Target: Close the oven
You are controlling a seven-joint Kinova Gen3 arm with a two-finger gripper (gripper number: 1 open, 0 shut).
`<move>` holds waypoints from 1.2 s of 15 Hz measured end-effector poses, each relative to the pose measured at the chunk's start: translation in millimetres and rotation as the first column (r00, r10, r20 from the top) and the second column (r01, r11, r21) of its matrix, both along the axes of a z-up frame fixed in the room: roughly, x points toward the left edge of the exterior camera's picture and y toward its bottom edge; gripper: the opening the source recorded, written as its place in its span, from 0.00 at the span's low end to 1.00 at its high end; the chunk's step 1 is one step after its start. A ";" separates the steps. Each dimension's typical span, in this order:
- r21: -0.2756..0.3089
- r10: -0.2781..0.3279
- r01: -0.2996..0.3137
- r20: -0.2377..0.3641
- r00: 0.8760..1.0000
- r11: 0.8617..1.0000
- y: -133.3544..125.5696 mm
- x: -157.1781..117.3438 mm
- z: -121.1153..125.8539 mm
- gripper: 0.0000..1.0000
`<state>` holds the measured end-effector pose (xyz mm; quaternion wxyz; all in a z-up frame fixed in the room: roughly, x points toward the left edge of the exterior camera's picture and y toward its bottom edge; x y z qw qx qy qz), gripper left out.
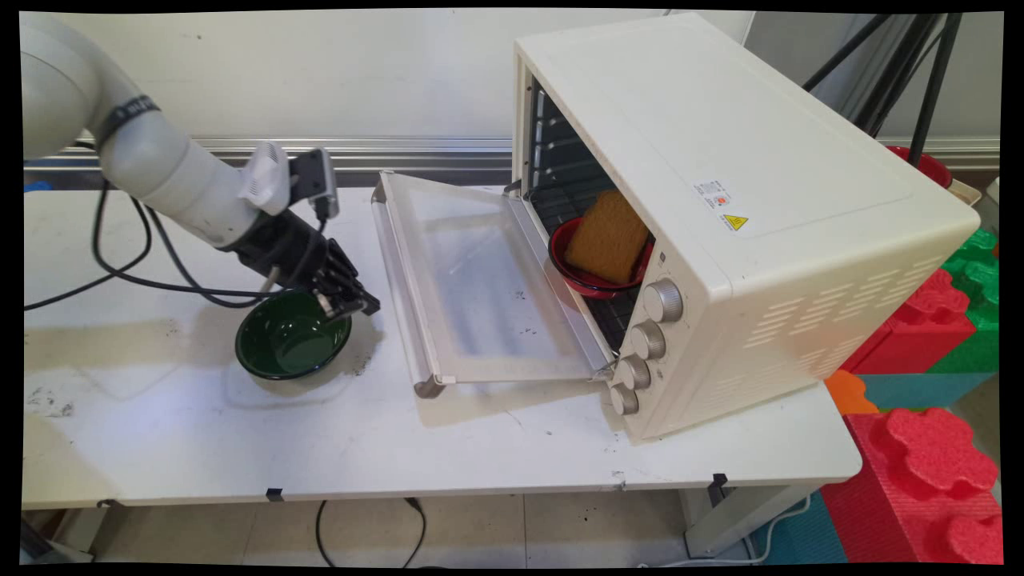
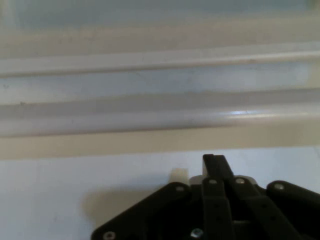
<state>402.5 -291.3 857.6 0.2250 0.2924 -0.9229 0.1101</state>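
My gripper (image 1: 346, 304) hangs over the far right rim of the green bowl (image 1: 290, 338), my 2 fingers (image 2: 214, 165) pressed together on nothing. To the right the oven (image 1: 720, 216) stands, door (image 1: 480, 280) down, toast (image 1: 608, 236) in a red bowl (image 1: 588, 280) inside.

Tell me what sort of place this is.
Probably a robotics lab, not a kitchen: a toaster oven sits on a plain white table, tripod legs stand behind, and foam blocks are stacked alongside.
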 end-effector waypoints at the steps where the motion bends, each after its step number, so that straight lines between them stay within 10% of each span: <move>1: -0.002 0.002 -0.002 0.002 1.000 1.000 -2.9 -2.8 -4.3 0.00; 18: -0.096 0.046 -0.053 -0.076 0.996 0.994 -33.8 -31.0 -21.3 0.00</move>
